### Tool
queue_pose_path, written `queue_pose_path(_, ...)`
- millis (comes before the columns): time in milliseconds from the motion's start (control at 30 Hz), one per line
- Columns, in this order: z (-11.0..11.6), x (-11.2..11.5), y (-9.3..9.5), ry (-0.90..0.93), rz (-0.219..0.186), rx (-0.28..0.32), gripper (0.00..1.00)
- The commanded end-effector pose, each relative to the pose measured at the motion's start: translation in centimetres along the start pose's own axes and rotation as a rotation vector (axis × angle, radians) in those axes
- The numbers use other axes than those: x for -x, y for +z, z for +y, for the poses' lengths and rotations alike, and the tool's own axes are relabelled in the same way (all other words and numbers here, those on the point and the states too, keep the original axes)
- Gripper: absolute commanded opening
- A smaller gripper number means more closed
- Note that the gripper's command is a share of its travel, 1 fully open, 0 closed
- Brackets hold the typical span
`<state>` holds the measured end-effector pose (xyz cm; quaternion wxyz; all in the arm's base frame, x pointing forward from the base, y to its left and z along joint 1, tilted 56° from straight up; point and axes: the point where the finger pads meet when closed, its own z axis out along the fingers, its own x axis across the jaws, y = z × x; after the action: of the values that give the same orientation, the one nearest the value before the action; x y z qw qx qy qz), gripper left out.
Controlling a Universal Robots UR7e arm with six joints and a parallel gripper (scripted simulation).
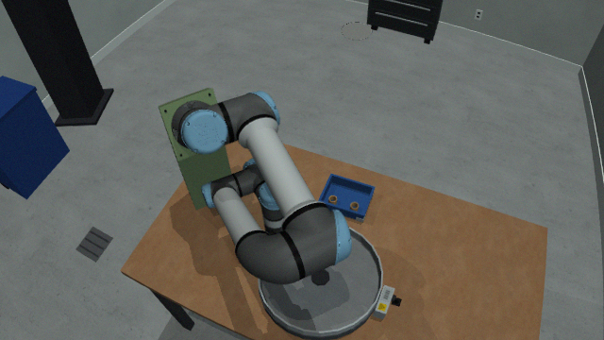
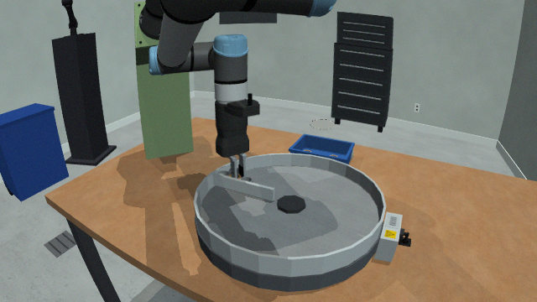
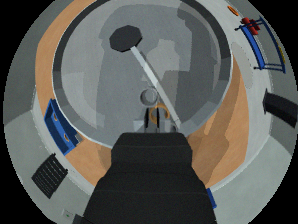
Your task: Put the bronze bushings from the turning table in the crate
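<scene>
A bronze bushing [image 3: 167, 111] lies on the turning table [image 1: 365, 264] [image 2: 348, 197] [image 3: 90, 65], beside the guide bar's outer part. My gripper [image 2: 238, 174] [image 3: 152, 113] is partly open, low at this bushing; its fingers overlap the ring in the wrist view, and I cannot tell exactly how they straddle it. In the top view the arm hides the gripper. A steel bushing [image 2: 247, 179] [image 3: 140, 96] lies close beside the bronze one, towards the hub. The blue crate [image 1: 349, 189] [image 2: 323, 144] [image 3: 59, 131] holds two bronze bushings, one [image 1: 333, 203] at left and one [image 1: 354, 209] at right.
The grey guide bar [image 2: 252, 189] [image 3: 155, 80] runs from near the rim towards the dark hub [image 1: 320, 277] [image 2: 291, 204] [image 3: 126, 38]. A raised rim surrounds the turning table. A small grey box [image 1: 384, 302] [image 2: 389, 239] stands outside it at right. The crate is behind the turning table.
</scene>
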<state>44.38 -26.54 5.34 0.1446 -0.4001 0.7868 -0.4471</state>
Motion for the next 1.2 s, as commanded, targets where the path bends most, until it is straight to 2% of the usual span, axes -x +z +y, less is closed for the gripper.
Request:
queue_pose_path(0,-0.03,0.01,0.23,0.0,0.0,-0.001,0.4)
queue_pose_path(867,-0.03,0.01,0.91,0.0,0.0,-0.001,0.4)
queue_pose_path(900,-0.03,0.01,0.9,0.0,0.0,-0.001,0.0)
queue_pose_path(1167,-0.03,0.01,0.9,0.0,0.0,-0.001,0.0)
